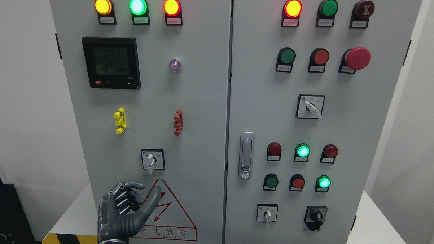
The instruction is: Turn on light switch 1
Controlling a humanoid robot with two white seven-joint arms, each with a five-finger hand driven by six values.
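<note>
White walls frame the grey double-door control cabinet (203,100). Low on the left door, the dark metallic left hand (125,214) hovers over the red triangular warning sticker (170,221), fingers loosely curled, thumb out, grasping nothing. Just above sits the small white-handled rotary switch (151,160), untouched. Right door: lit indicator lamps (302,151) glowing.

At the lower left of the frame, the left hand (121,212) was built of dark grey, smooth, slightly glossy shells. Its thumb (150,205) was a plain grey, tapered piece with a rounded tip. The fingers (127,195) were black, crossed by thin silvery-white links or strips at the joints. A lighter metallic band ringed the wrist at the bottom edge.
</note>
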